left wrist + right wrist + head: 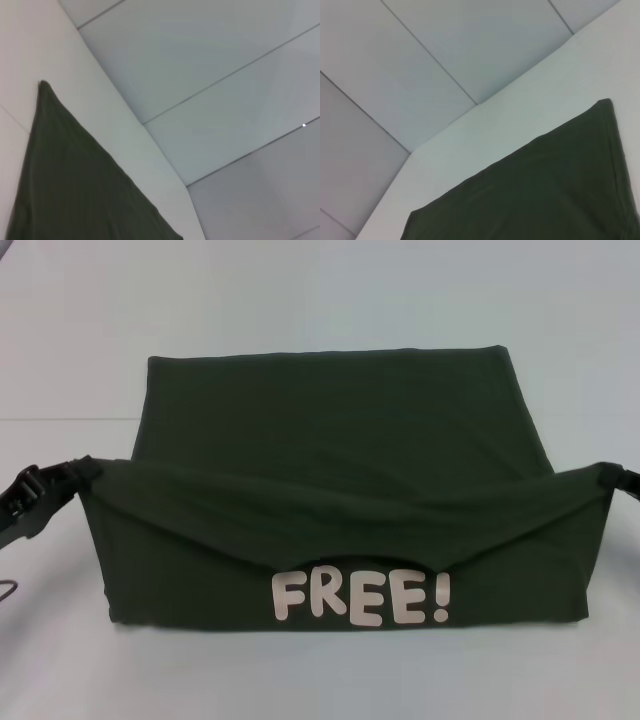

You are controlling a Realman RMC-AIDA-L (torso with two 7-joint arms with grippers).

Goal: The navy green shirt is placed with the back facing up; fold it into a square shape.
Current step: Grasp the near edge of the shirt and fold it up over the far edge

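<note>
1. Shirt (340, 440) lay on the white table (320, 290), near edge lifted.
2. Left gripper (85, 468) and right gripper (600, 473) each pinched a corner.
3. Carrying both corners evenly toward the far edge looked wise.

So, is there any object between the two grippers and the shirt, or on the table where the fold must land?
Nothing visible. The left gripper and right gripper already hold the navy green shirt at its edges.
</note>
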